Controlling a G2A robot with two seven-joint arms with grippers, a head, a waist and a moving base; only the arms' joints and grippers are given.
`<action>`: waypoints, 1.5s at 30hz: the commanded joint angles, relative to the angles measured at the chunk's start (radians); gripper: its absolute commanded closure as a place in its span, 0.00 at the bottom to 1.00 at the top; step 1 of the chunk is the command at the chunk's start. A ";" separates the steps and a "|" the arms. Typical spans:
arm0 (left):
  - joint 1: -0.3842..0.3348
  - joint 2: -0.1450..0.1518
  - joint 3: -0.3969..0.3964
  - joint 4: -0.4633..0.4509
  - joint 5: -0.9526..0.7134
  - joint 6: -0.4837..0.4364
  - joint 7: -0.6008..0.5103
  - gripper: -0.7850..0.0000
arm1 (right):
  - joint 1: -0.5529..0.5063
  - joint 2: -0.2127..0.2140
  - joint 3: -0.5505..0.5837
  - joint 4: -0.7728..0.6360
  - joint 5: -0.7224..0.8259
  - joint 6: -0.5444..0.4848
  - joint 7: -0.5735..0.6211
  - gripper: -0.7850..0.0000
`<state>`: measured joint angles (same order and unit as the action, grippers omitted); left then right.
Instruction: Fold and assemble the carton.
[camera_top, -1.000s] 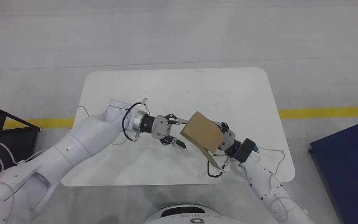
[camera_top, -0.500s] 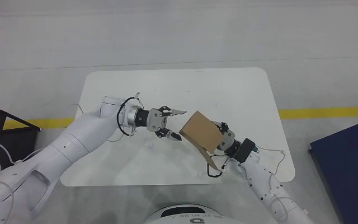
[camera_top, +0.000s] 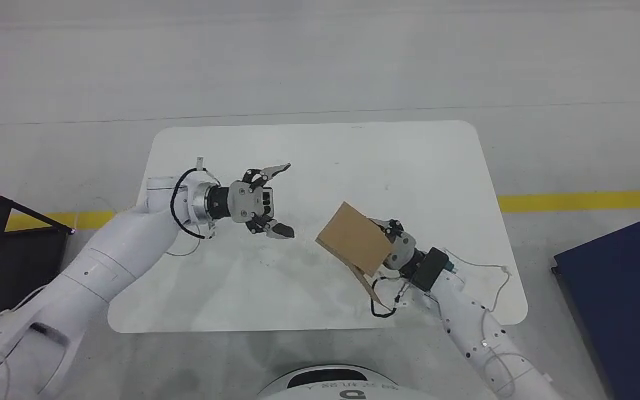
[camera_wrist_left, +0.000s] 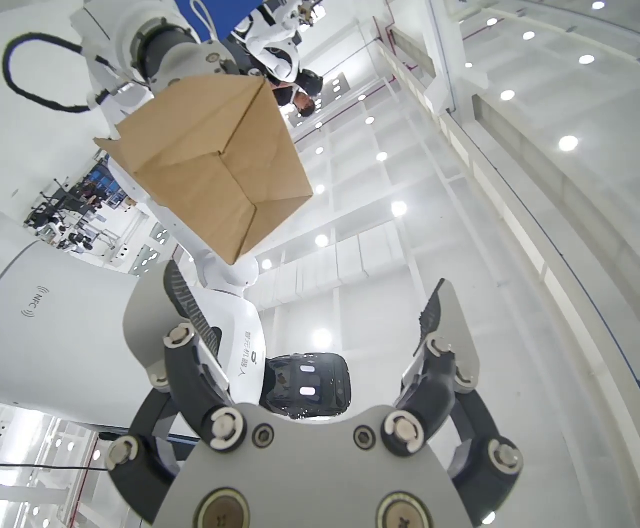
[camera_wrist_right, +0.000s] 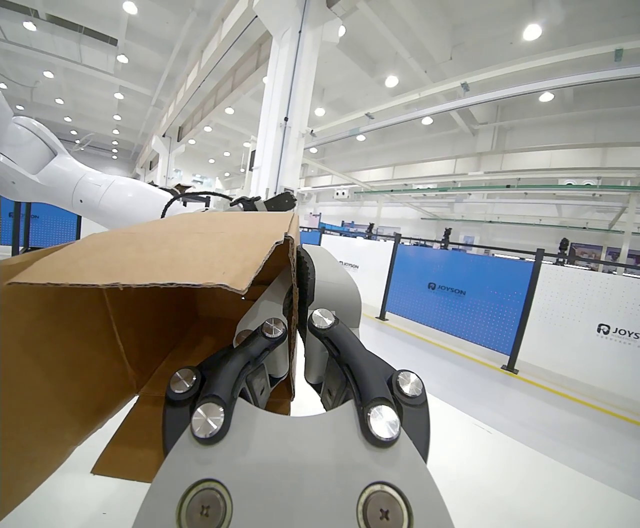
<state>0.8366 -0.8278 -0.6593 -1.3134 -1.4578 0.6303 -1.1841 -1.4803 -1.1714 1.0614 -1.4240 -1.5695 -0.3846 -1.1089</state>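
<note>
Brown carton (camera_top: 352, 238) is held up tilted over the white table (camera_top: 430, 170), just off table centre twd 4 o'clock in the top view. It's gripped by the right end effector (camera_top: 392, 243) at its 4 o'clock edge. In the right wrist view the fingers (camera_wrist_right: 330, 287) are seen clenched on one side wall of the carton (camera_wrist_right: 150, 280), one finger inside and one outside, w/ the wall's jagged top edge right at the tips. Carton is only partly set up: walls are squared into a box shape, the open side is faced twd the right wrist, and a loose flap is seen hanging at abt 5 o'clock, down twd the table. Whether that flap is touching the table can't be told.

Left end effector (camera_top: 284, 199) is found at abt 10 o'clock from the carton, well apart from it, w/ nothing held. Its fingers (camera_wrist_left: 450, 320) are spread wide (released) and pointed twd the carton (camera_wrist_left: 215, 160), whose closed end w/ its fold seams is seen from that side. A yellow floor stripe (camera_top: 570, 201) is seen past the table at 3 o'clock.
</note>
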 joint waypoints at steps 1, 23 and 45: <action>0.018 0.010 -0.031 0.006 0.004 -0.012 0.001 0.00 | 0.000 0.000 0.000 0.000 0.000 0.000 0.000 1.00; 0.286 0.111 -0.341 -0.026 0.032 -0.142 0.003 0.00 | 0.151 0.088 0.135 -0.289 -0.505 -0.459 0.640 1.00; 0.286 0.111 -0.341 -0.026 0.032 -0.142 0.003 0.00 | 0.332 0.127 -0.002 -0.205 -0.193 -0.628 1.312 1.00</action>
<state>1.1226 -0.7168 -1.0006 -1.3393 -1.4259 0.4881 -1.1807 -1.1568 -1.0482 1.0621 -1.6276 -1.7914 -1.0123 0.1759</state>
